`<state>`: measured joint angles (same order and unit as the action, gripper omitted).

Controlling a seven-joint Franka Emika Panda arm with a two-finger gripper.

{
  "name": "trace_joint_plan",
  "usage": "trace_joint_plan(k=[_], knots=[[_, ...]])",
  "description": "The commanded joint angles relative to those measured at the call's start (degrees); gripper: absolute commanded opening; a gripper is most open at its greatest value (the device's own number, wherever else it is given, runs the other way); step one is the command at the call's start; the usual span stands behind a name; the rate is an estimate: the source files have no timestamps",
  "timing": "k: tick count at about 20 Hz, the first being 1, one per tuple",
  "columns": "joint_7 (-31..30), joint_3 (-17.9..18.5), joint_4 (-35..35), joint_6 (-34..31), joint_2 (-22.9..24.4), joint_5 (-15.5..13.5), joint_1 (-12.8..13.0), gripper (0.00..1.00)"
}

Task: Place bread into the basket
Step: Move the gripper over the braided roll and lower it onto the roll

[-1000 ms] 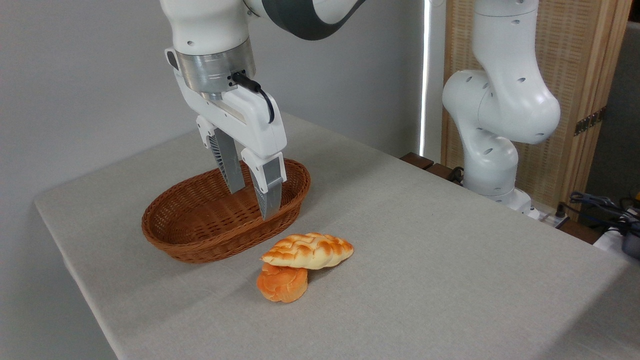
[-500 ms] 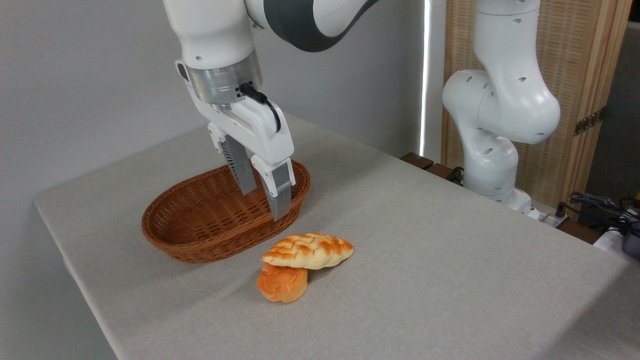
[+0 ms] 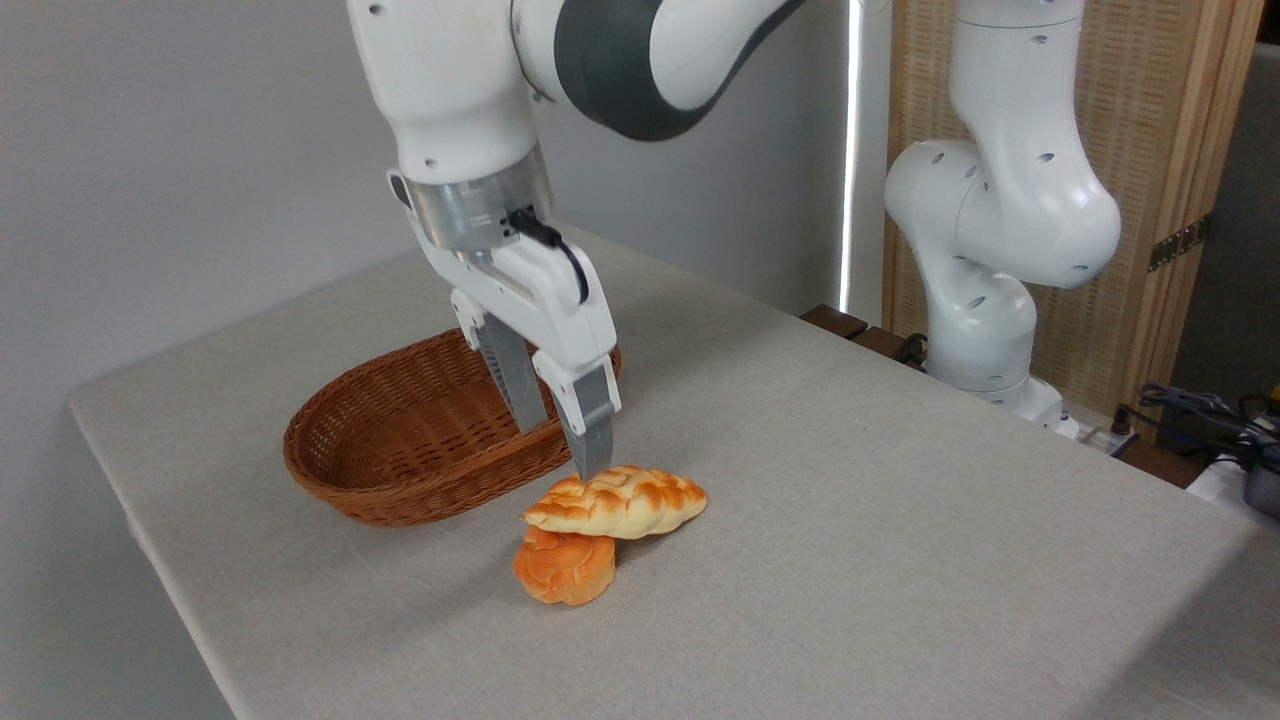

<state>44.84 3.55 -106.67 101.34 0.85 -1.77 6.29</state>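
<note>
The pincer (image 3: pixel 562 445) points down with its two fingers spread and nothing between them; the nearer fingertip (image 3: pixel 592 462) hangs just at the top left end of the bread (image 3: pixel 615 503), though contact cannot be told, while the farther finger stands in front of the basket's near rim; directly below and slightly right of the pincer, the bread lies lengthwise on the tabletop (image 3: pixel 850 480), a braided loaf with a golden-brown top and pale sides; its left end rests on top of a small round orange bun (image 3: pixel 563 569), which sits on the cloth just below and in front of the pincer, so the loaf is tilted a little with its right end nearer the cloth; behind and to the left of the pincer sits the basket (image 3: pixel 400 450), an oval of reddish-brown wicker, with nothing in it, its near right rim close to the bread but apart from it; farther right of the pincer, past the tabletop's far edge, stands the white base of the arm (image 3: pixel 985 250) before a slatted wooden screen (image 3: pixel 1150 150); some cables (image 3: pixel 1200 410) lie at the far right edge.
</note>
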Motion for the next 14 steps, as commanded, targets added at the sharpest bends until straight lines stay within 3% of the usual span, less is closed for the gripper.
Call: trace_joint_plan(k=[1, 9, 14], knots=[[1.5, 0.4, -3.7, 5.0, 0.8, 1.2, 0.2, 1.0], [2.9, 0.3, -5.3, 6.1, -0.1, 1.2, 0.2, 1.0], [3.3, 0.3, -5.3, 6.8, -2.2, 3.0, 0.2, 1.0]])
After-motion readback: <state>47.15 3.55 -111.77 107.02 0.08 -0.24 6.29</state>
